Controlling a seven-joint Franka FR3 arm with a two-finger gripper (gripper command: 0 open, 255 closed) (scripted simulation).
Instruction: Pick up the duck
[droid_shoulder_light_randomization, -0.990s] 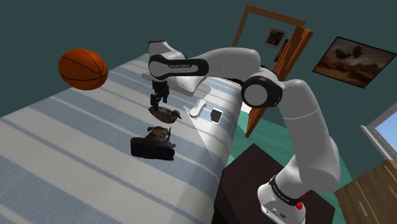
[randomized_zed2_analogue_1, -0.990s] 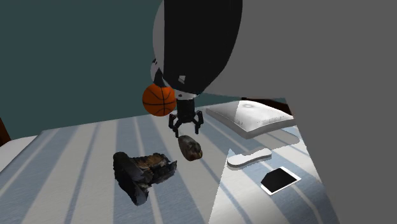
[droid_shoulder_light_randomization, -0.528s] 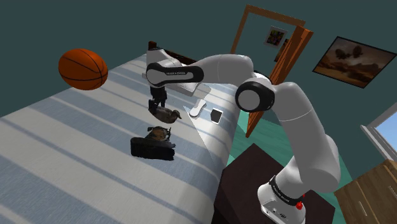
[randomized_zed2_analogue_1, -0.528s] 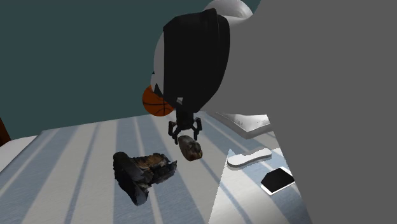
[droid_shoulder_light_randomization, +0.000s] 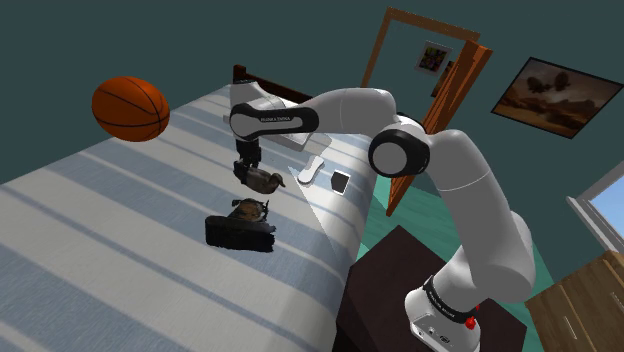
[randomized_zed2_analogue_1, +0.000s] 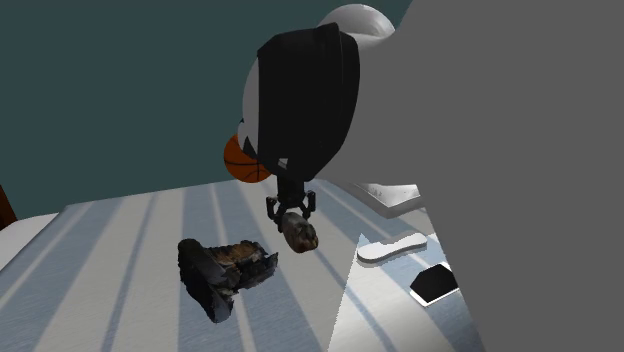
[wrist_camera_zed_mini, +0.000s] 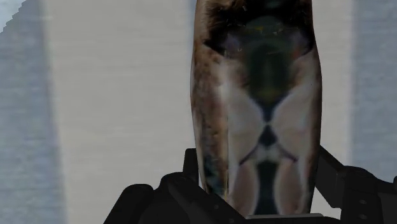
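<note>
Indoors, duck (droid_shoulder_light_randomization: 262, 180), striped bed (droid_shoulder_light_randomization: 120, 230), teal walls (droid_shoulder_light_randomization: 300, 40).

Bed (droid_shoulder_light_randomization: 120, 230), blue/white striped cover. On it: brown duck (droid_shoulder_light_randomization: 264, 181), dark lumpy obj (droid_shoulder_light_randomization: 240, 230) nr it, white pillow (randomized_zed2_analogue_1: 390, 195), white bar (droid_shoulder_light_randomization: 312, 170), phone (droid_shoulder_light_randomization: 341, 181) just beside bar.

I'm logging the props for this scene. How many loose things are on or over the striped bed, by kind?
Orange basketball: 1
Brown duck figure: 1
Dark black-brown boot-like object: 1
White pillow: 1
White curved handset-like object: 1
Black-screened phone with white frame: 1
Total: 6
</note>
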